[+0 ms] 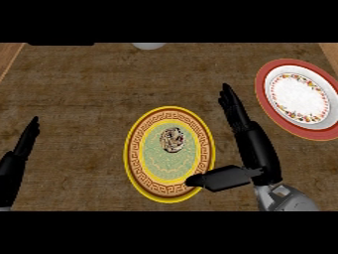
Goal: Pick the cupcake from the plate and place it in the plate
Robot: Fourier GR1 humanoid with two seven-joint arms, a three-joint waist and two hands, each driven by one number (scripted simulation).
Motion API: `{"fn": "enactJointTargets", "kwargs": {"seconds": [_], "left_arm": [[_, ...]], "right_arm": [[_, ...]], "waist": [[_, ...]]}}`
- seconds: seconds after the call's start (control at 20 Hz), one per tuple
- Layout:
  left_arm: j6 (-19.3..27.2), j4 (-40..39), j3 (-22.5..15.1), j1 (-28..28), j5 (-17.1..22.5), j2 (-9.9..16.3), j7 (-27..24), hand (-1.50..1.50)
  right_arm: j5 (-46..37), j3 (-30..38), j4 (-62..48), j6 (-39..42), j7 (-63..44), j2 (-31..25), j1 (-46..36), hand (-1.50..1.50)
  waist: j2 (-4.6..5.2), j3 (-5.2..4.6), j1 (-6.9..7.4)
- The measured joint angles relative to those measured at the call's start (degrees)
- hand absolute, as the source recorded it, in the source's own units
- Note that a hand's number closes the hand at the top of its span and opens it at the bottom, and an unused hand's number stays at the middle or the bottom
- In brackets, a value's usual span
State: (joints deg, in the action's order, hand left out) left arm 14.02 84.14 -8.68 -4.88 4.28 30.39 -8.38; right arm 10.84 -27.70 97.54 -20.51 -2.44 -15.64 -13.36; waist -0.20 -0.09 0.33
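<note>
A small brown and white cupcake (174, 139) sits in the middle of a yellow plate (143, 173) with a red and gold patterned rim and a green centre. My right hand (253, 149) is open just right of that plate, fingers straight and pointing away, thumb stretched left over the plate's lower right rim. It does not touch the cupcake. A second plate (274, 106), red-rimmed with a white floral centre, lies at the far right with nothing on it. My left hand (14, 163) rests open at the left edge, fingers up.
The counter top (84, 99) is dark brown and grained, with lighter wooden strips along its left and right sides. A pale round object (148, 46) shows partly at the top edge.
</note>
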Motion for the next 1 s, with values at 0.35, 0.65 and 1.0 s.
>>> {"fn": "enactJointTargets", "kwargs": {"seconds": [0.35, 0.65, 1.0], "left_arm": [[-0.7, -2.1, 0.9, 1.1, -0.8, -0.8, -1.3, 0.00], [-1.1, 0.1, 1.4, 0.1, -1.7, -1.2, 0.1, 0.00], [-1.7, 0.7, 2.1, -0.3, -2.9, -2.2, 0.1, 0.00]], "right_arm": [[-3.7, -1.8, -3.3, 6.2, -16.6, -5.4, -9.5, -1.50], [-4.8, -2.8, -8.7, 13.2, -25.3, -4.4, -16.2, -1.50], [-6.3, -3.7, -20.2, 23.2, -26.1, -2.1, -22.2, -1.50]], "waist": [[0.18, 0.00, 0.18], [0.21, 0.06, 0.39], [0.33, 0.08, 0.61]]}}
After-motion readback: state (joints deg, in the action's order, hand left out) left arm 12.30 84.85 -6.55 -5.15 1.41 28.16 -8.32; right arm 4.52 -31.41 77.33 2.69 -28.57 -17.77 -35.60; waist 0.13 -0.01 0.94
